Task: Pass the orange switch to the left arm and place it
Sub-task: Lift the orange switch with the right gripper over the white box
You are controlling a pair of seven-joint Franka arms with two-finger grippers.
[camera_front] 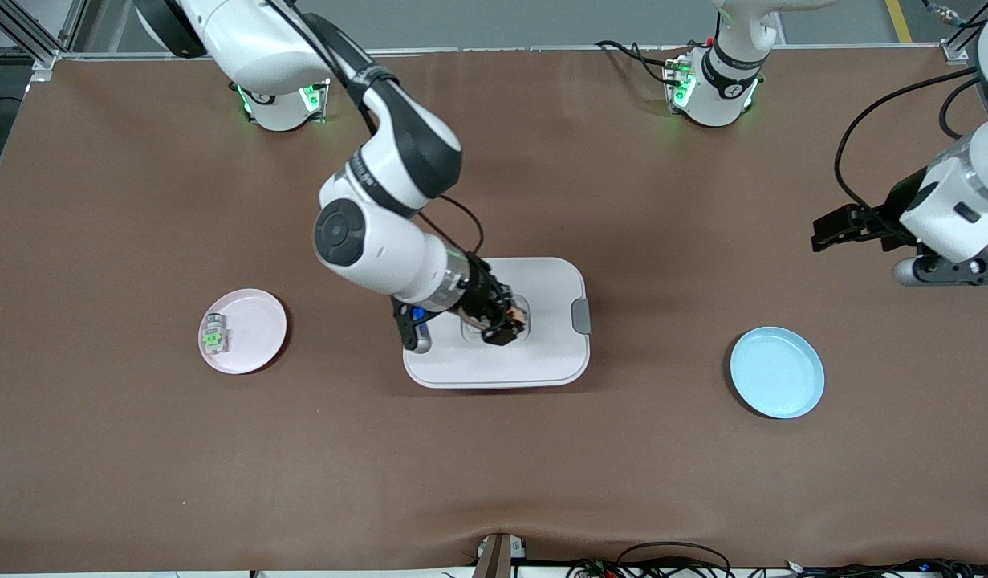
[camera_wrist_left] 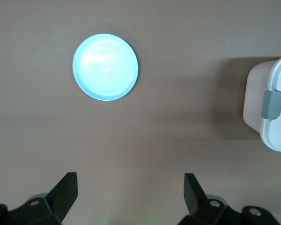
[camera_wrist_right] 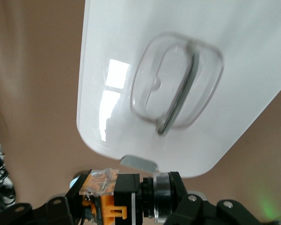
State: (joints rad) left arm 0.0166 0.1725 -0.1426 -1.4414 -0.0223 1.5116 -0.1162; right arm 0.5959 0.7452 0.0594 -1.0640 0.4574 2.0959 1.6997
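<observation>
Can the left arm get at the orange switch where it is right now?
Probably yes: the right gripper holds the orange switch up over the box, exposed, while the open left gripper waits over bare table.

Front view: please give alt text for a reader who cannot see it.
The right gripper, shut on the orange switch, is over the white box at mid-table. The left gripper waits open toward its own end, beside the blue plate. A pink plate holds a green-centred block.
</observation>
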